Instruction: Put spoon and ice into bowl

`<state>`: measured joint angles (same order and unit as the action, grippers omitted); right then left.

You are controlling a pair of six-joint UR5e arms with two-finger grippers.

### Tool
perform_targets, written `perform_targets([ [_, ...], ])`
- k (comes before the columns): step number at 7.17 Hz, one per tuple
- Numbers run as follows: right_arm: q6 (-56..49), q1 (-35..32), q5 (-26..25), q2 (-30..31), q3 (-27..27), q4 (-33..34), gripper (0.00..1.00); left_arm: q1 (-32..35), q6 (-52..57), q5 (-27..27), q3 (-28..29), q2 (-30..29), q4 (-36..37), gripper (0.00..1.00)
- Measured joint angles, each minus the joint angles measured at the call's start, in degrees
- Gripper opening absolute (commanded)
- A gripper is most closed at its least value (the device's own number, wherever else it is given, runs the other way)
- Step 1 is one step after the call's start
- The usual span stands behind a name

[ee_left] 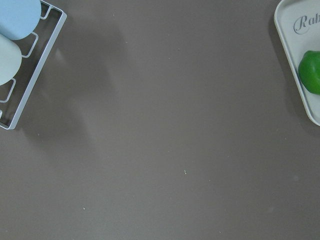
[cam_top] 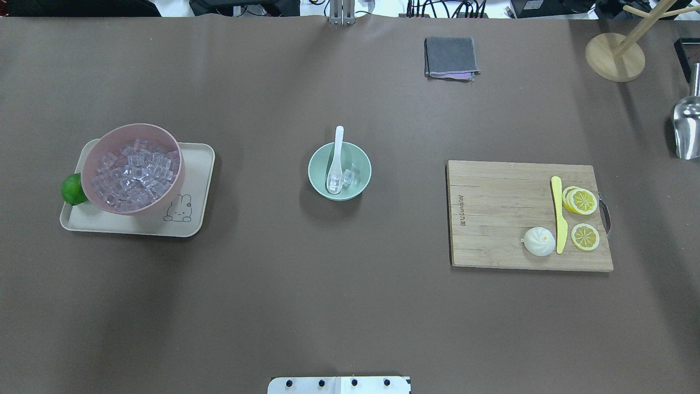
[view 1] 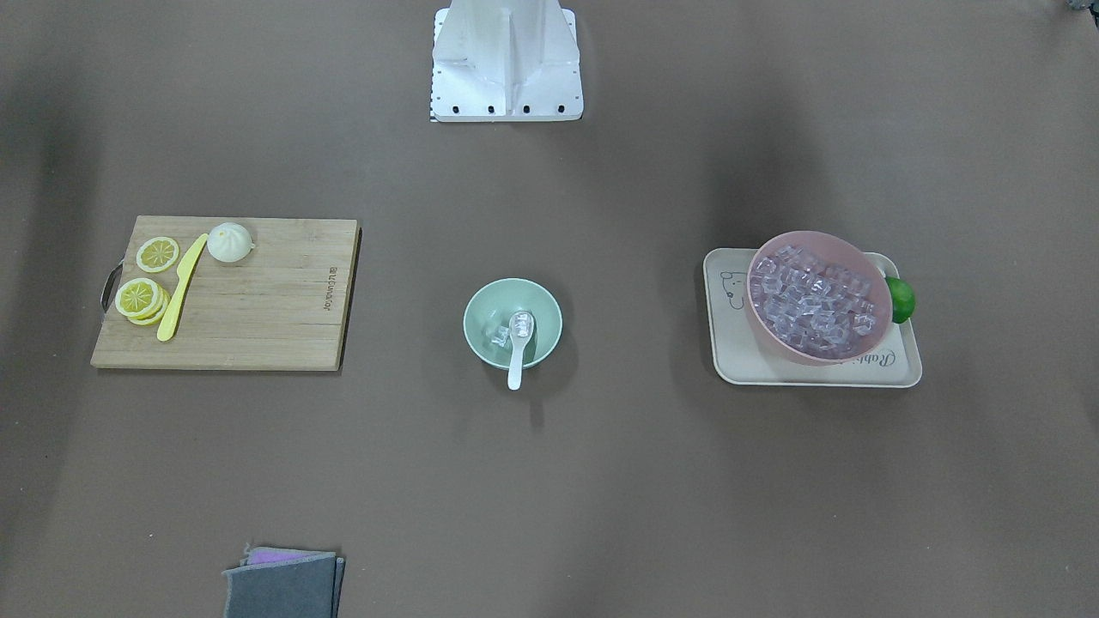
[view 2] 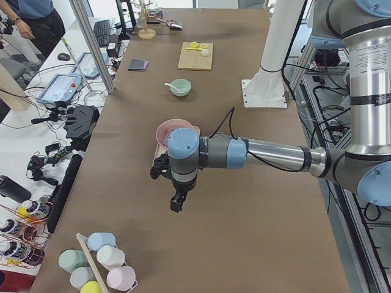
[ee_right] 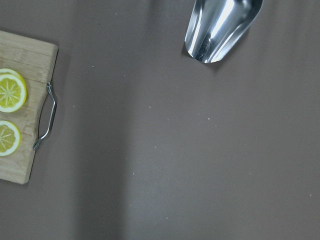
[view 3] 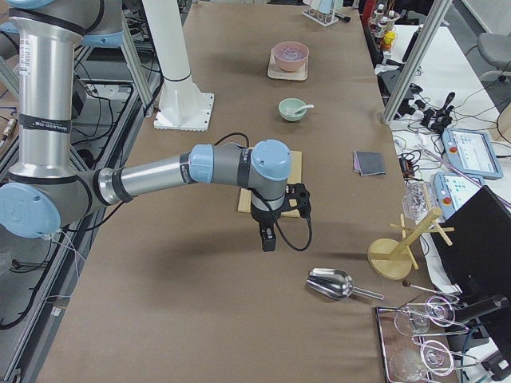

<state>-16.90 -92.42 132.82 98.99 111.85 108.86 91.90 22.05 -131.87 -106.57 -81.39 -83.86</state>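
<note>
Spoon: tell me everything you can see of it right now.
The spoon is glossy white, ceramic by its look, with a short curved handle and a deep oval head. It lies in the mint-green bowl in the middle of the table: head down inside, handle leaning on the rim and jutting out past it, away from the robot. Clear ice sits in its head, and more cubes lie beside it in the bowl. Nothing else touches it.

The table carries two bowls, one mint-green bowl and one pink bowl, plus one white spoon. Two or three ice cubes lie in the green bowl; the pink one's pile is too dense to count. There is one each of tray, lime, cutting board, yellow knife, bun and metal scoop, and at least three lemon slices.
</note>
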Motion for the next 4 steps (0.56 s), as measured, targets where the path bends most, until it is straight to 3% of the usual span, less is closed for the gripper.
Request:
perform_targets([
  [4,-1.09,-0.24,-0.01,3.19,-0.26,-0.13,1.0,-0.04,0.0,0.28,0.16,-0.46,0.1,0.98],
])
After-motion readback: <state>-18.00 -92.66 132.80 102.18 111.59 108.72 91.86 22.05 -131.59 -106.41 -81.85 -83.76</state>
